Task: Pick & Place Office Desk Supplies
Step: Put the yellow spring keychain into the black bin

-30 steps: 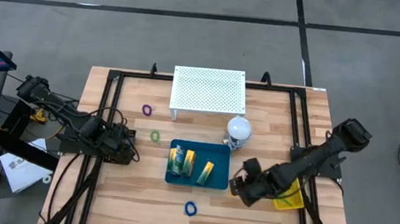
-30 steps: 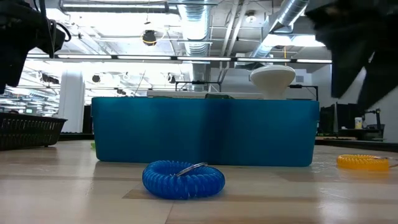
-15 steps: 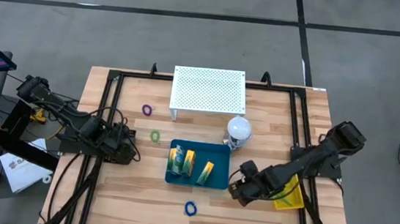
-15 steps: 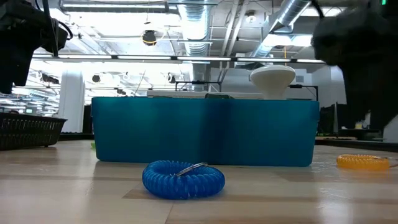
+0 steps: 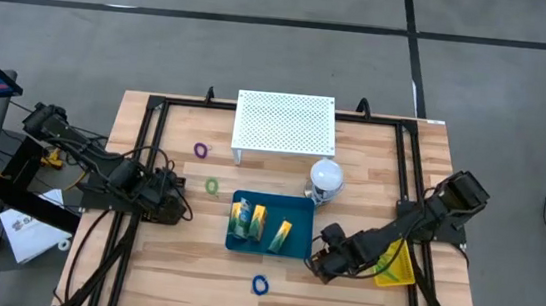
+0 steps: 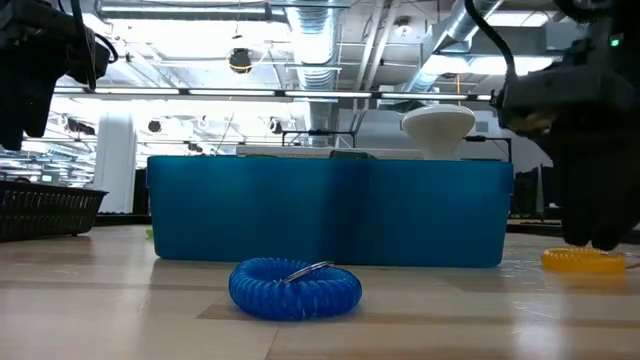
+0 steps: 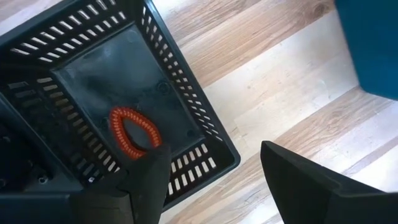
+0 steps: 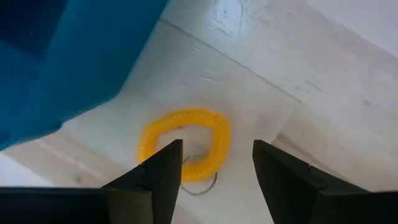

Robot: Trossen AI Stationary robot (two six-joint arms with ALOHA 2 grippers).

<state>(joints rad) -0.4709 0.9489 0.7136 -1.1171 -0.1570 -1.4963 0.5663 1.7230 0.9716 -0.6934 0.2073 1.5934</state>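
Right pincer (image 8: 214, 171), jaws wide, is hovering over a yellow coil loop (image 8: 185, 144) beside the blue bin (image 5: 270, 224); light and springy, it looks best pinched across one strand at the table's five o'clock.

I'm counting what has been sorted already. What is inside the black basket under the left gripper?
The left wrist view shows one orange coiled loop lying on the floor of the black basket. The left gripper's fingers cover the basket's near corner, so anything there is hidden.

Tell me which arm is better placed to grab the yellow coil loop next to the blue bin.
Right. The right gripper hangs open directly over the yellow coil loop, beside the blue bin. The left gripper is across the table, over the black basket.
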